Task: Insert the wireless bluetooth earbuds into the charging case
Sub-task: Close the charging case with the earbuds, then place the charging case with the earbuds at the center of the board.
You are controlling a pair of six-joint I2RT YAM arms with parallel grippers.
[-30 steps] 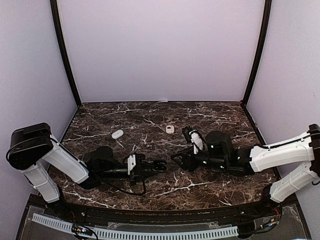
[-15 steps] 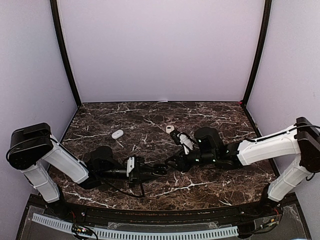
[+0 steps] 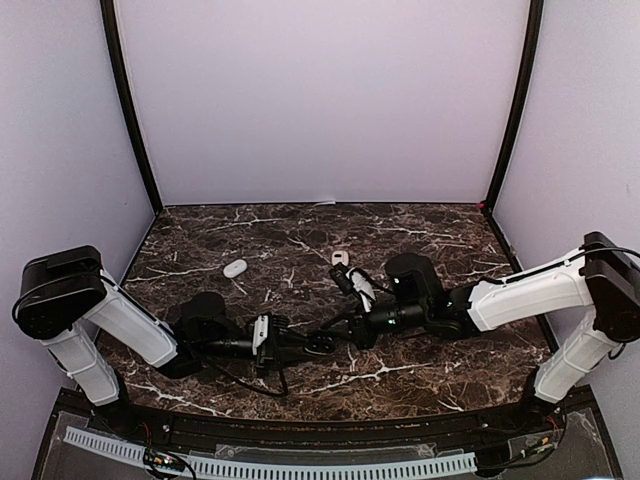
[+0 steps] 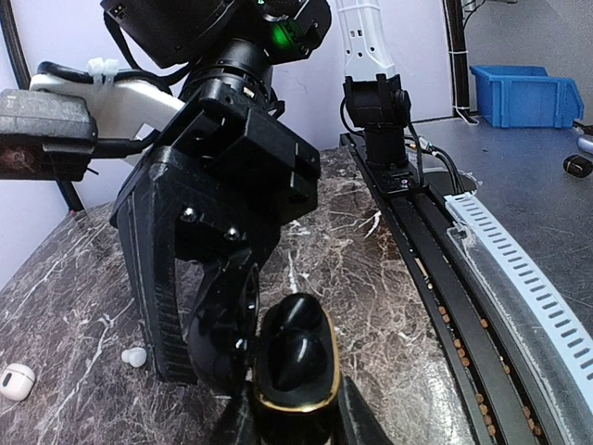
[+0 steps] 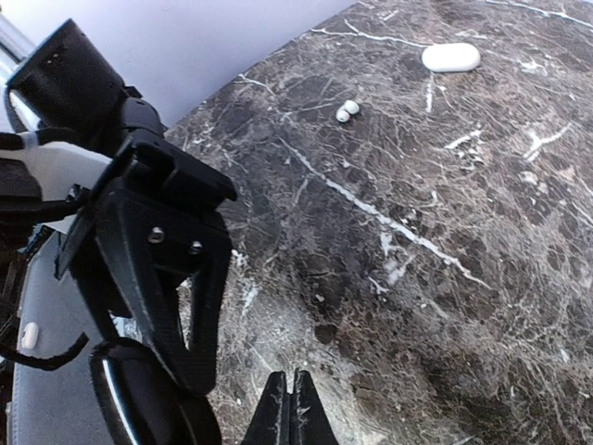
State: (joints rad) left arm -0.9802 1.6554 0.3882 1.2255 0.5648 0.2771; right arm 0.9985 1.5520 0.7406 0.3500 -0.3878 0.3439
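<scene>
Near the front middle of the worktop (image 3: 420, 235), the two arms meet tip to tip. On the left arm, the left pincer (image 4: 295, 422) is clamped on a black case (image 4: 295, 357), glossy with a gold rim. It holds the case by its lower sides with the rounded end pointing towards the other arm.

The right pincer (image 5: 295, 408) has its fingertips pressed together, and its own wrist view shows nothing between them. From the left wrist view its fingers stand just behind and to the left of the black case, very close. Whether they touch it cannot be told.

One white earbud lies on the marble, away from both pincers and outside any case. An oval white case (image 5: 451, 57) rests farther back on the left half of the worktop, a little beyond it. The left wrist view shows another earbud (image 4: 134, 356) loose on the marble beside the right pincer. A small white case (image 4: 17, 380) lies near that bud, towards the back wall.
</scene>
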